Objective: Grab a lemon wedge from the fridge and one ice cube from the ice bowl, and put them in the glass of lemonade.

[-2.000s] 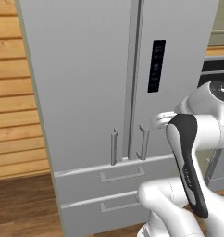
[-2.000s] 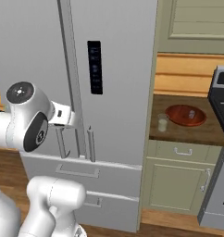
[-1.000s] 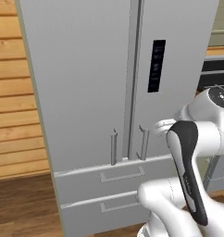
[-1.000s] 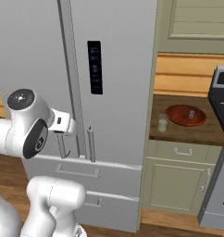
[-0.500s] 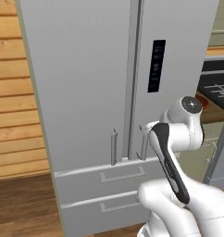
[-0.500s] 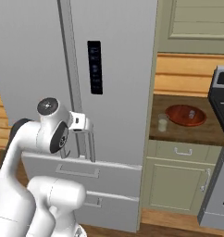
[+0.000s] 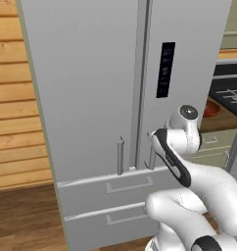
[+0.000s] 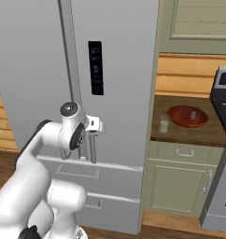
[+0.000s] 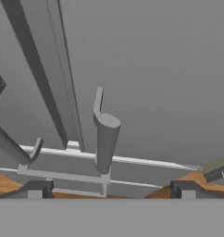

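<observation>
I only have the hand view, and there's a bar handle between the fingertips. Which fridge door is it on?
Observer: The right door's handle, on the door with the dark panel. The open gripper is right by it.
Operator: Are the doors shut?
Observer: Yes, both fridge doors are shut.
Operator: Where's the glass?
Observer: The glass is on the counter right of the fridge, just left of the ice bowl.

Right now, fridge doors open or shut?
Shut. Both doors of the fridge sit flush, only a thin seam between them; the handle is not yet gripped.
</observation>
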